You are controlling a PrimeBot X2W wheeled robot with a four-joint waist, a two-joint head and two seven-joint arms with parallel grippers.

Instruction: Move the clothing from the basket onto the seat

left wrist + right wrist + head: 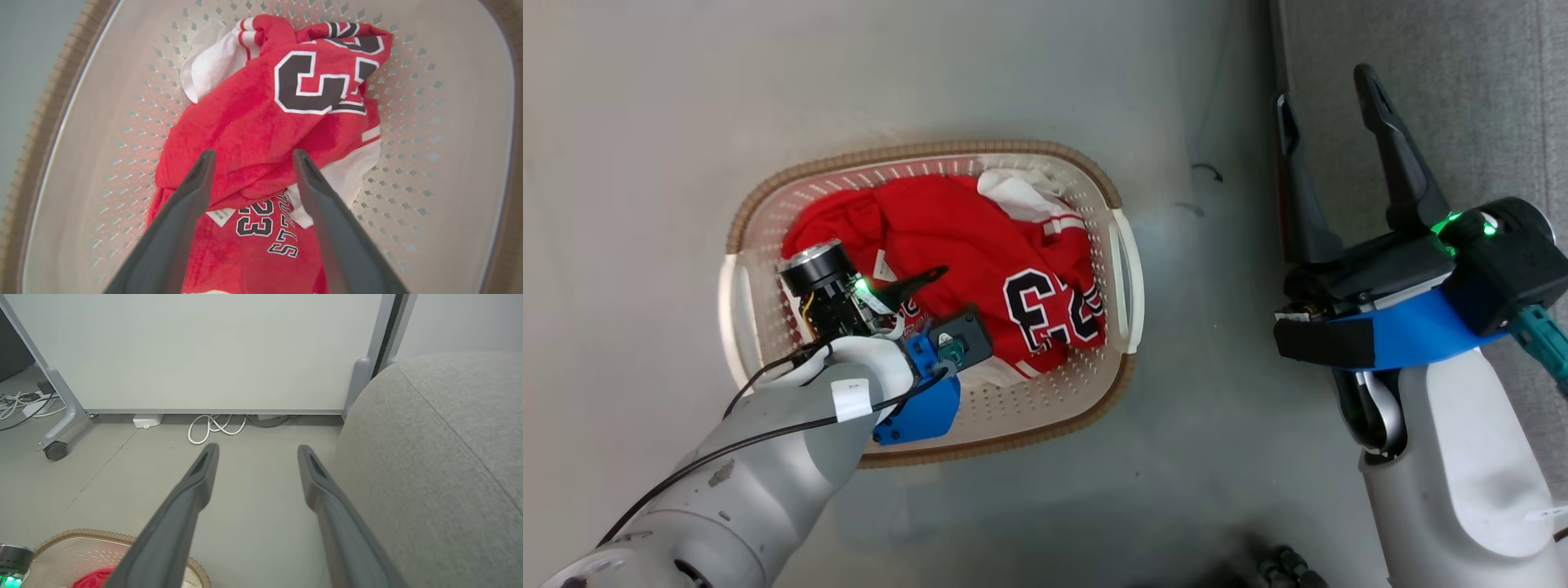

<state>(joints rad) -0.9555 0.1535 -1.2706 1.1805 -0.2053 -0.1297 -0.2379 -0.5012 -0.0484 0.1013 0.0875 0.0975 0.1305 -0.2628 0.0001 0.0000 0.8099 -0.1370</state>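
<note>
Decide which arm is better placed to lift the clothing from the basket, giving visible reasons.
Left. The left gripper reaches into the basket, jaws open close over the red clothing. The right gripper, jaws also open, hangs over floor beside the seat, away from the basket.

You have a pale partition panel (212, 351) standing on the grey floor (253, 506), one leg ending in a dark caster (56, 450). Under its lower edge lie a looped white cable (216, 426) and, near it, a small white box (147, 421). More cables (16, 402) trail at far left.
</note>
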